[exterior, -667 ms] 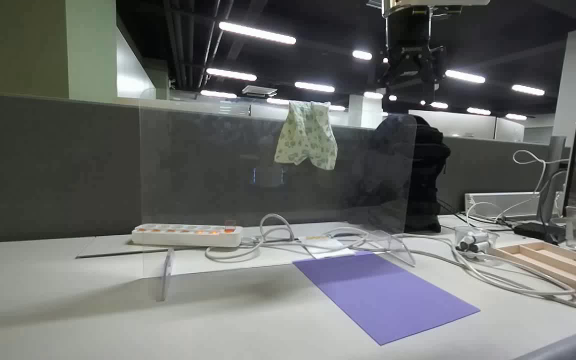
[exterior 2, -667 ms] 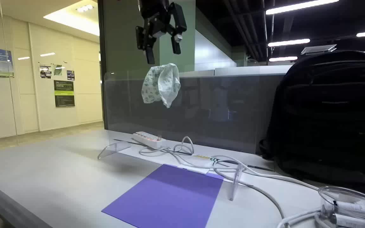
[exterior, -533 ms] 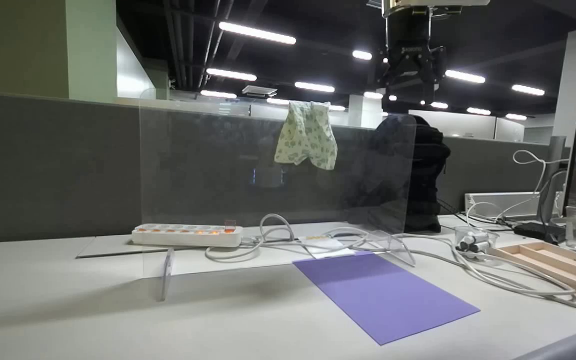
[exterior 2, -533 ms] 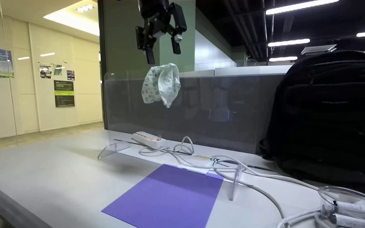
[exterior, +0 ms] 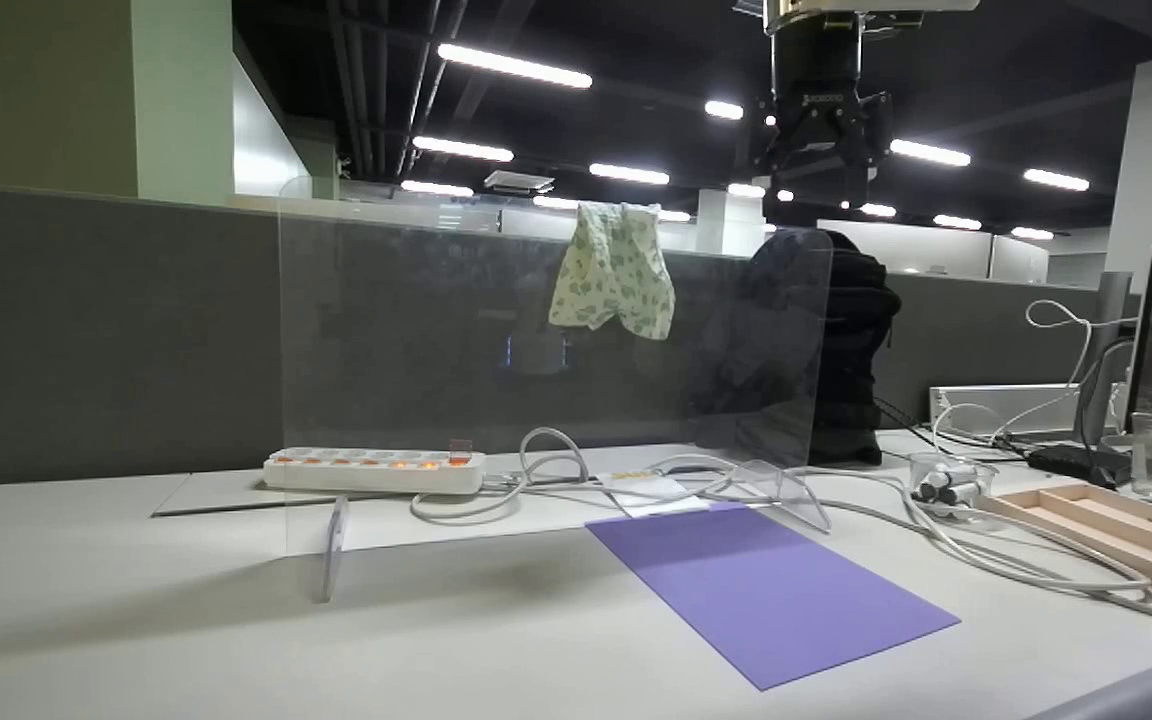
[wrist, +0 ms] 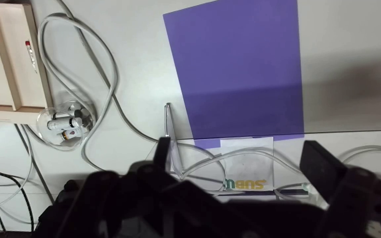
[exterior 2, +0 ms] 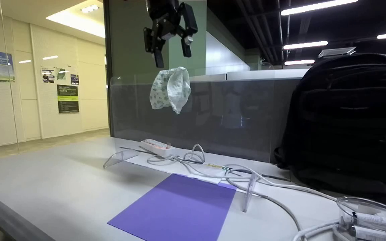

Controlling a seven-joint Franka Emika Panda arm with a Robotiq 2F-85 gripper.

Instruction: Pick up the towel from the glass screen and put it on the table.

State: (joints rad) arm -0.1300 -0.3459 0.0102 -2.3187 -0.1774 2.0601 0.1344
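The towel [exterior: 616,270] is pale with a green pattern and hangs folded over the top edge of the clear glass screen [exterior: 406,320]. The towel [exterior 2: 170,88] and the screen [exterior 2: 209,110] also show in an exterior view. The screen stands upright on the white table [exterior: 456,650]. My gripper [exterior: 816,180] is open and empty, above the level of the screen's top edge and apart from the towel. It is also seen open in an exterior view [exterior 2: 173,55]. In the wrist view my gripper [wrist: 240,155] has its fingers wide apart; a bit of towel [wrist: 316,195] shows beside one finger, mostly hidden.
A purple sheet [exterior: 771,595] lies flat on the table, partly under the screen. A power strip [exterior: 376,471] and grey cables [exterior: 556,440] lie behind the screen. A black backpack [exterior 2: 350,134], a clear cup of small bottles [exterior: 951,485] and a wooden tray [exterior: 1116,540] stand to one side.
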